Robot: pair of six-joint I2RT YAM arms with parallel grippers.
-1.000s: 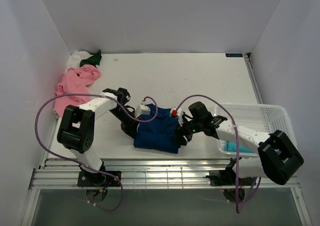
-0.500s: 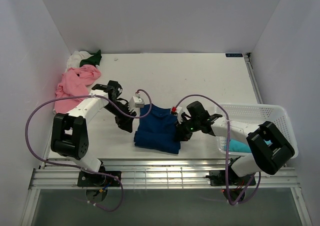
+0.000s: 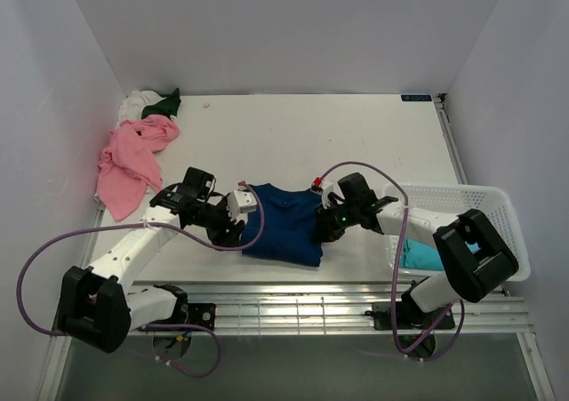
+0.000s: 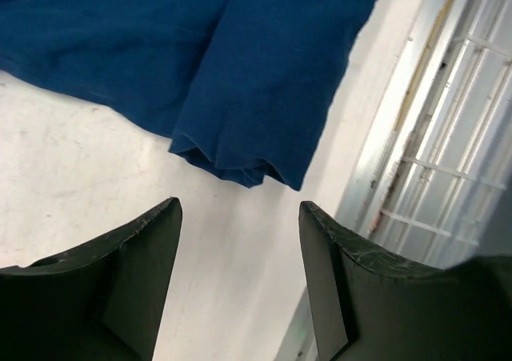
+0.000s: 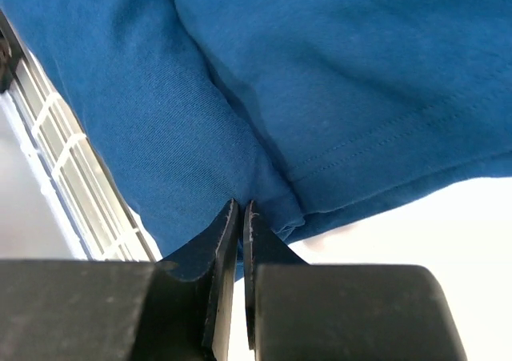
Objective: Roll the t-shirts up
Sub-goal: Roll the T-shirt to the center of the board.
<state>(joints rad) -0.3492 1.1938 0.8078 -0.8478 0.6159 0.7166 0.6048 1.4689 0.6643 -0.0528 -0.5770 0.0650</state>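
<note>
Top camera looked down from above and behind, over the whole table (image 3: 356,143); both wrist cameras sat close on the dark blue t-shirt (image 3: 284,225), seemingly sharing its near hem.

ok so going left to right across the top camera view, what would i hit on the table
pink t-shirt → left gripper → dark blue t-shirt → right gripper → white mesh basket

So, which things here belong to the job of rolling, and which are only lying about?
For the job: dark blue t-shirt, pink t-shirt, white t-shirt, dark green t-shirt, teal t-shirt, white mesh basket.
Only lying about: metal grating at the near edge.
</note>
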